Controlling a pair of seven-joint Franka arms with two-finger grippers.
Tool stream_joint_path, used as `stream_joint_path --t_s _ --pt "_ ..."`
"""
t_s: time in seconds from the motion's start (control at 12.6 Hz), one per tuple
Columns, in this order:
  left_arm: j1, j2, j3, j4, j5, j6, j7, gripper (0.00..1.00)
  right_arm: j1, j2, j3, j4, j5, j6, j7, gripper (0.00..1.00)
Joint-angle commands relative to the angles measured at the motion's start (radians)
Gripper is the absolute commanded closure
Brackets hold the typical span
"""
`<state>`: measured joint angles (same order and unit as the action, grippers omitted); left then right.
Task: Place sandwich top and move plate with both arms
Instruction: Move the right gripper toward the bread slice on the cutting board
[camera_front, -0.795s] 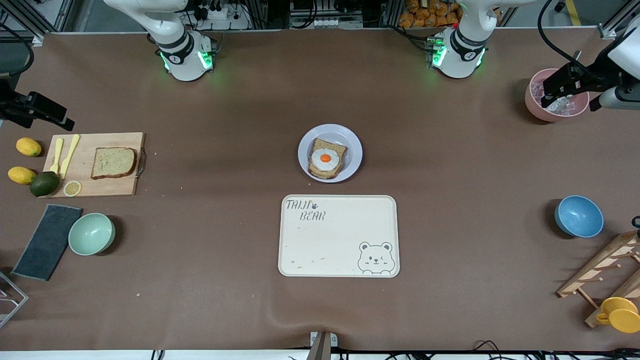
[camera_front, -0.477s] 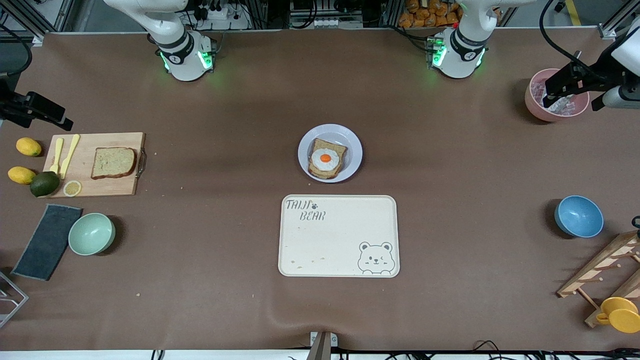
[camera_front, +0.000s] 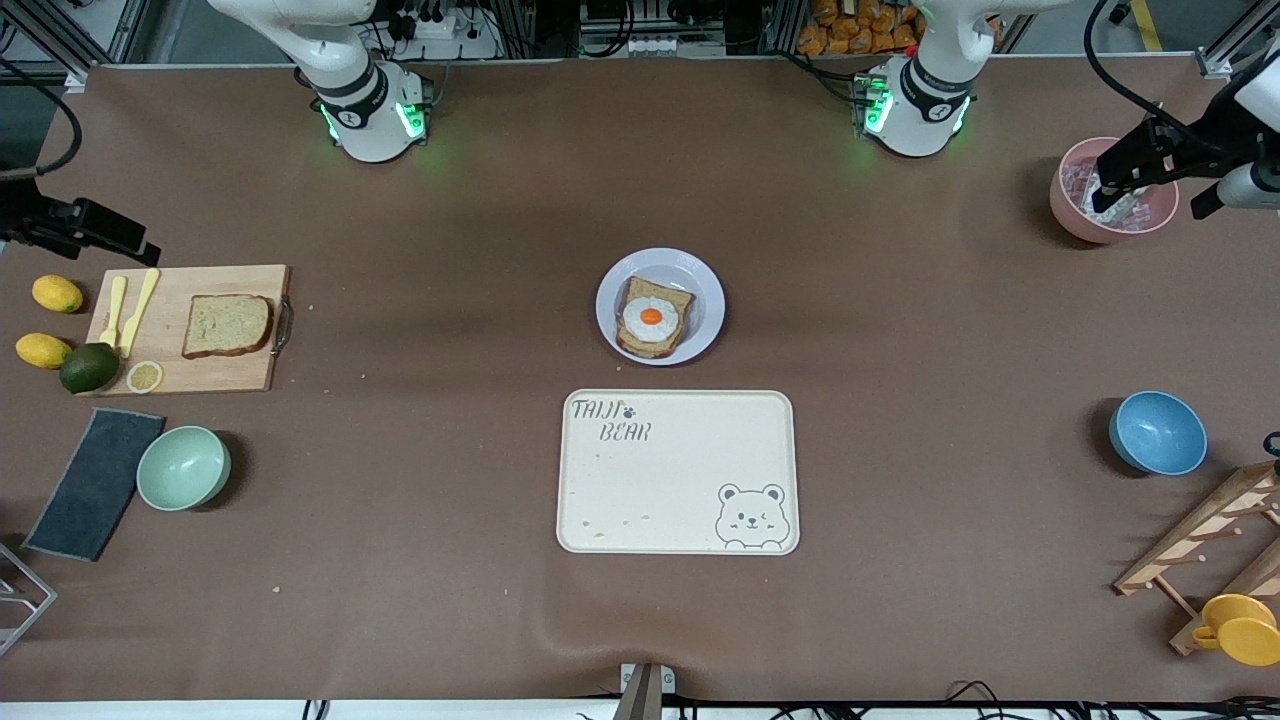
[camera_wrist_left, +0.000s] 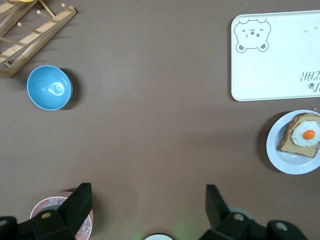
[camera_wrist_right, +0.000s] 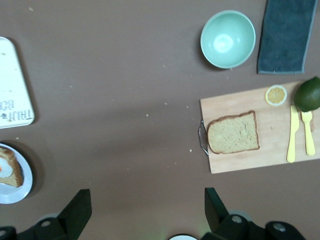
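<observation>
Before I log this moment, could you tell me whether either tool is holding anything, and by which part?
Nothing is held. The left tool is open over the pink bowl, and the right tool is open near the cutting board. The sandwich top lies untouched.

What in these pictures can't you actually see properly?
- Plate, right wrist view: cut off by the picture edge.
- Pink cup, front view: contents partly hidden by the left hand.
- Bread under the egg, front view: partly covered.
- Right hand, front view: arm runs off the edge.
</observation>
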<state>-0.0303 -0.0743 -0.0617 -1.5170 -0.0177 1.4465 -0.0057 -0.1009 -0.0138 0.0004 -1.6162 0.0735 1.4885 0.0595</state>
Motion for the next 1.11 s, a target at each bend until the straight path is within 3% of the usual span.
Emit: stream_joint_path --t_s 0.0,0.32,0.72,1.03 --pt "-0.010 -0.002 0.008 0.008 0.002 -0.018 -0.023 0.00 -0.063 -0.031 0.010 -0.111 0.017 0.045 -0.053 0.00" --pt "-0.010 -0.007 0.005 -0.003 -0.007 -0.018 -0.022 0.00 -0.140 -0.048 0.010 -0.226 0.017 0.119 -0.197 0.00" --pt "-0.010 -0.015 0.003 0.000 -0.007 -0.017 -0.023 0.00 -0.246 -0.038 0.010 -0.424 0.019 0.349 -0.420 0.00" --pt "-0.008 -0.019 0.006 0.000 -0.007 -0.014 -0.022 0.00 -0.309 0.064 0.010 -0.450 0.025 0.478 -0.544 0.00"
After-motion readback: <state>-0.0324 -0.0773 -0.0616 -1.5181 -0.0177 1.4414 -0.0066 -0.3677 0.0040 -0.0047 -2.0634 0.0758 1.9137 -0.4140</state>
